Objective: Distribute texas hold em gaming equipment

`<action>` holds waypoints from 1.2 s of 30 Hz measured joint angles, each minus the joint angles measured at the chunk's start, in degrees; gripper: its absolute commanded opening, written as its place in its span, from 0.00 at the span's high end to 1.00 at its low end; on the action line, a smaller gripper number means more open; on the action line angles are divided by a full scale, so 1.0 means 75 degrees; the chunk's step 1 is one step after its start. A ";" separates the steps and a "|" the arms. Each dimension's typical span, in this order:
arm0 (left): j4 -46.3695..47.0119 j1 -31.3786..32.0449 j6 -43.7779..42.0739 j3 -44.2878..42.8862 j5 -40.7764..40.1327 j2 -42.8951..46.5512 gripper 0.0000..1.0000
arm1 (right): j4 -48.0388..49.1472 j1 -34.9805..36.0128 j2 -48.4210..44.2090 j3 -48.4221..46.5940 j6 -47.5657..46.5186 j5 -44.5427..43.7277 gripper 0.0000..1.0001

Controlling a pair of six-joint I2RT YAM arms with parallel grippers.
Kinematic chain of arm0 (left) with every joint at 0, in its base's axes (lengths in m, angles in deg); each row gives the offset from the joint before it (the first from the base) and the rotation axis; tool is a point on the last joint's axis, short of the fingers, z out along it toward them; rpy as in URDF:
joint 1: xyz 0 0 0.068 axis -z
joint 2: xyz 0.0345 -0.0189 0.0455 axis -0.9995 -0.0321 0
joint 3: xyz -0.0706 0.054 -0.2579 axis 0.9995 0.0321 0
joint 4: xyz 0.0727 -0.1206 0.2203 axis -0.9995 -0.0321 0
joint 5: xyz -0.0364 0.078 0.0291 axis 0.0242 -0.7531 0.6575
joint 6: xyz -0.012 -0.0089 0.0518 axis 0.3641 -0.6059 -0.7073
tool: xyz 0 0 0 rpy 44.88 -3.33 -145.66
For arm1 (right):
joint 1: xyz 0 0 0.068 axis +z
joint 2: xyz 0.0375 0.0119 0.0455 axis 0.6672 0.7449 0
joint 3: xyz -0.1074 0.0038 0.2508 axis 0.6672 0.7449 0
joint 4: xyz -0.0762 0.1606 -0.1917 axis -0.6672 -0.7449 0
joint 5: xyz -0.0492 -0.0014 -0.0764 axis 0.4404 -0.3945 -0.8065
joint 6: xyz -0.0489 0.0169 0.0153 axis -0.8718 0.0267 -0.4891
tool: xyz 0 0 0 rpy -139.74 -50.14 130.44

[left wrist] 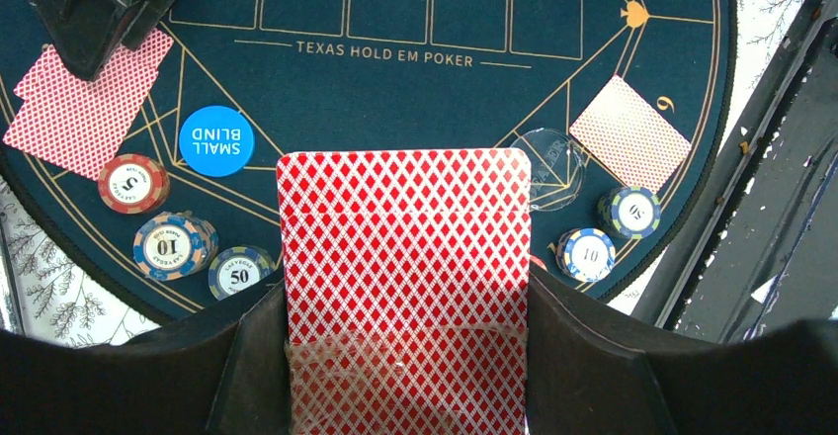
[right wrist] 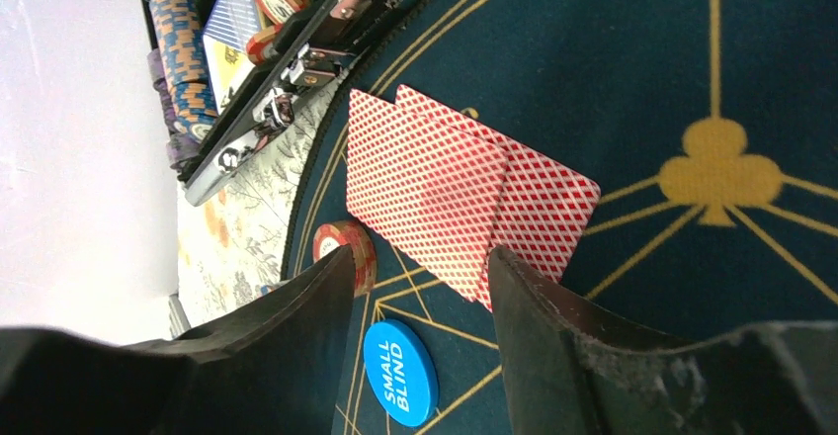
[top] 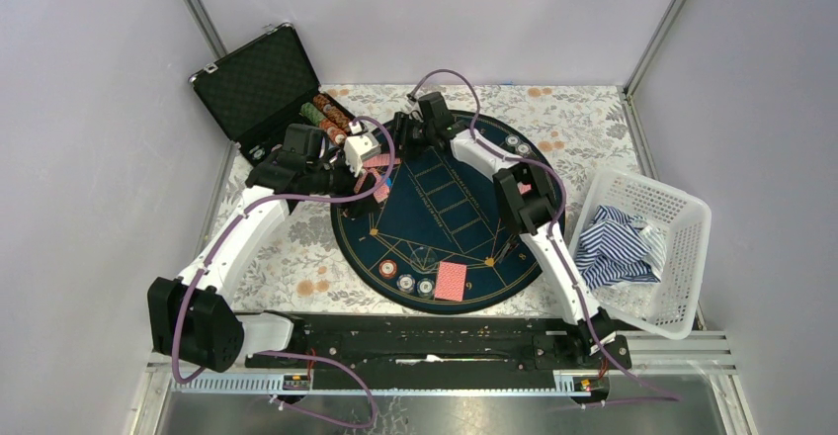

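Note:
My left gripper [left wrist: 405,356] is shut on a deck of red-backed playing cards [left wrist: 405,257], held above the round blue poker mat [left wrist: 415,109]. My right gripper [right wrist: 420,262] stands open just above two overlapping red-backed cards [right wrist: 445,183] lying on the mat, touching neither. A blue SMALL BLIND disc [right wrist: 399,371] lies between its fingers, with a red chip [right wrist: 341,245] beside it. Three striped chips [left wrist: 173,245] sit by the disc [left wrist: 216,140]. Another card [left wrist: 628,130], a clear disc [left wrist: 548,163] and two chips [left wrist: 587,254] lie at the mat's other side.
An open black case [top: 259,84] with rows of chips [top: 328,117] stands at the back left. A white basket [top: 682,208] holding a blue-white striped cloth [top: 613,247] sits at the right. The mat rests on a floral tablecloth [top: 287,257].

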 measured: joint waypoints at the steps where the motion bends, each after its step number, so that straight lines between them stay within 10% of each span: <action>1: 0.0000 0.0000 0.0000 0.0000 0.0009 0.0000 1.00 | -0.0079 -0.0003 -0.0058 0.0041 -0.0061 -0.0079 0.37; 13: 0.0000 -0.0009 0.0000 0.0000 0.0020 0.0000 1.00 | -0.0009 -0.0539 -0.1364 0.1993 0.0079 0.0597 0.09; 29: -0.0318 0.0618 -0.0321 0.0003 0.0189 -0.0026 1.00 | 0.3544 -0.0880 -0.5680 0.6808 0.2087 0.4036 0.10; 36: -0.0443 0.1008 -0.0463 0.0003 0.0131 -0.0213 1.00 | 0.2906 -0.0790 -0.6359 0.7889 0.1434 0.4424 0.10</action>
